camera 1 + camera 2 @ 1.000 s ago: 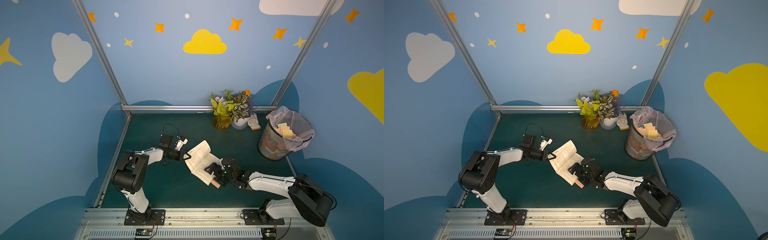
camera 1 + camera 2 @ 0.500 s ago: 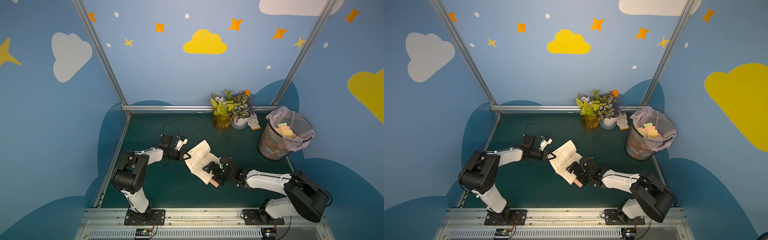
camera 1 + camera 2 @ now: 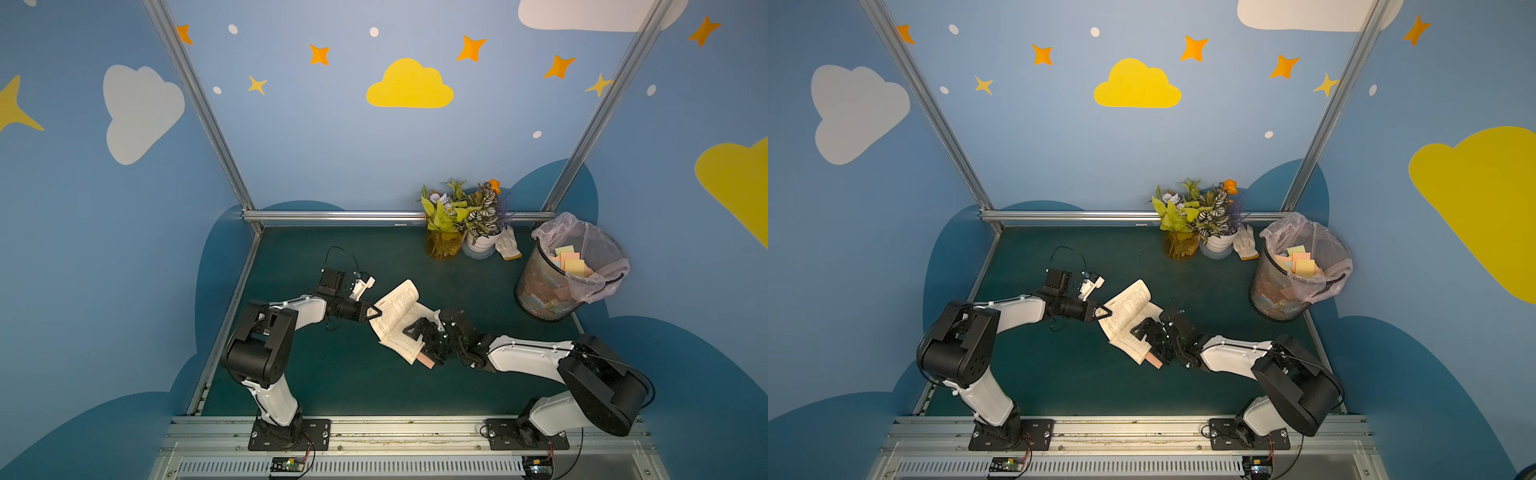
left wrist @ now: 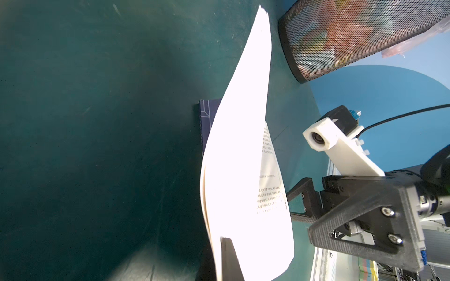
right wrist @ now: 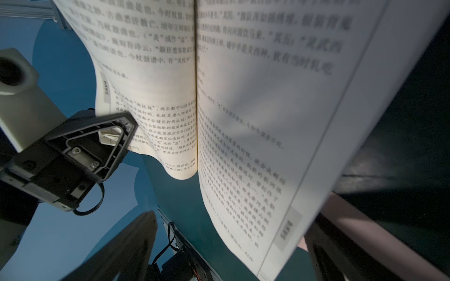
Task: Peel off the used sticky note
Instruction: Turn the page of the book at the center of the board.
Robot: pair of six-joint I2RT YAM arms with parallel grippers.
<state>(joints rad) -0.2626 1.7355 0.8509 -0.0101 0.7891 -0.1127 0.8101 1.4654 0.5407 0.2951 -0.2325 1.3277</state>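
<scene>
Right tool [image 3: 422, 344] has barely moved over the book [image 3: 397, 302], jaws still wide beside the pink sticky note [image 3: 426, 362]; left tool [image 3: 376, 311] stays clenched on the left pages.

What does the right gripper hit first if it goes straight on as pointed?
Probably the open book: its printed page lies right ahead of the open right gripper. How far above the page it rides is unclear.

Left gripper [image 4: 229, 258] pinching lifted book page [image 4: 238, 170]; right gripper [image 4: 302, 216] spread beside it; mesh bin [image 4: 341, 36] beyond.
</scene>
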